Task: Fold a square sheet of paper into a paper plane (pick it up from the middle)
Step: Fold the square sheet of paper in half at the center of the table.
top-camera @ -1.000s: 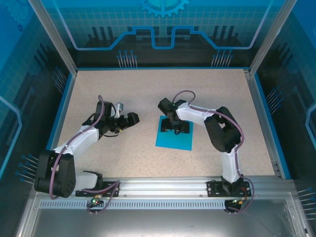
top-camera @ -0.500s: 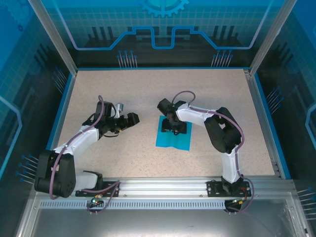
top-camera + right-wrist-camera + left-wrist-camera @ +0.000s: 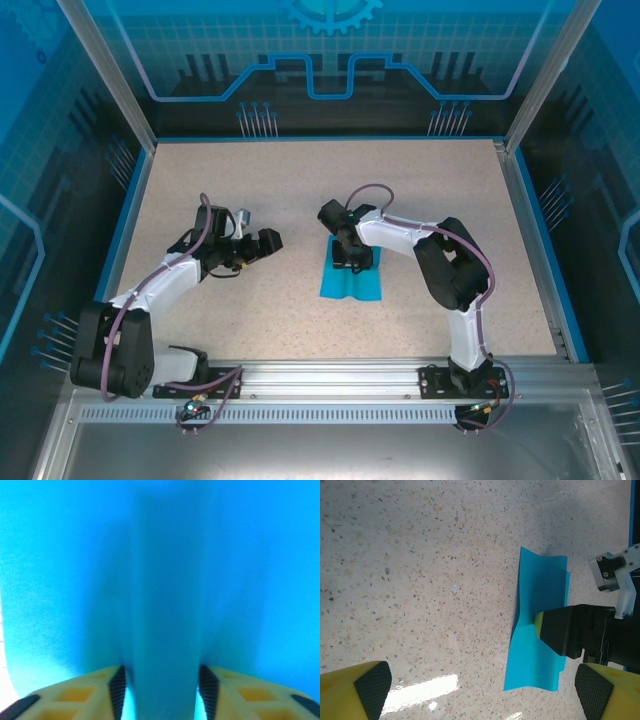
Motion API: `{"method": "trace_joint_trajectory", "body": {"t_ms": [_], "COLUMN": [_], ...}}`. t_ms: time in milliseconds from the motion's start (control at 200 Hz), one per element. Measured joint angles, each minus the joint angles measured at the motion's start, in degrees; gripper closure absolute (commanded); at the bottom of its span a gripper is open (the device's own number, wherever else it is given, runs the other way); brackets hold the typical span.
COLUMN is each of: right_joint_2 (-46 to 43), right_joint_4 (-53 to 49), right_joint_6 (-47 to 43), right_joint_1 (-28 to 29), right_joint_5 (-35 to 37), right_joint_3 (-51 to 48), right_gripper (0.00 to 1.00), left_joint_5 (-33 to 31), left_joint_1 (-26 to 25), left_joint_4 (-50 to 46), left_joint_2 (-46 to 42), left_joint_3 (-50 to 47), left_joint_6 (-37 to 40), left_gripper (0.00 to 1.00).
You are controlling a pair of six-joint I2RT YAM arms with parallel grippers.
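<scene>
While right hand point(image 3: 160, 692) pinches raised ridge of square sheet of paper point(image 3: 165, 580) between fingers point(image 3: 75, 696), left hand point(image 3: 263, 242) hangs wide open, sheet ahead-right on tabletop point(image 3: 420, 580).

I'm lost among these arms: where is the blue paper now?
From above, the blue paper lies on the table just right of centre, its middle pinched by the right gripper.

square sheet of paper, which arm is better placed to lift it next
Right. The right tool sits on the middle of the square sheet of paper, its pads pinching a raised ridge of it. The left tool hangs open over bare table, apart from the sheet.
</scene>
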Motion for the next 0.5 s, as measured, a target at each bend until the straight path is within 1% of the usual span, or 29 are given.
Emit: {"method": "trace_joint_trajectory", "body": {"t_ms": [45,100,165,350,500], "right_joint_2": [-0.07,-0.31,-0.98,-5.68,-10.64], "right_joint_4": [0.04,0.22,0.92,2.84,8.39], "right_joint_6": [0.04,-0.33,-0.5,-0.72,-0.66], "right_joint_1": [0.02,0.02,0.04,0.07,0.04], "right_joint_5": [-0.13,-0.22,-0.57,-3.8,-10.38], "right_joint_3": [0.0,-0.11,-0.9,-3.17,-4.44], "right_gripper": [0.66,0.67,0.72,0.75,0.74], "left_joint_5": [0.0,0.0,0.0,0.0,0.0], "left_joint_1": [0.0,0.0,0.0,0.0,0.0], "left_joint_4": [-0.11,-0.13,-0.28,-0.5,-0.55], "left_joint_2": [0.0,0.0,0.0,0.0,0.0], "left_joint_3": [0.07,0.11,0.35,0.72,0.72], "left_joint_6": [0.0,0.0,0.0,0.0,-0.07], "left_gripper": [0.02,0.02,0.02,0.02,0.02]}}
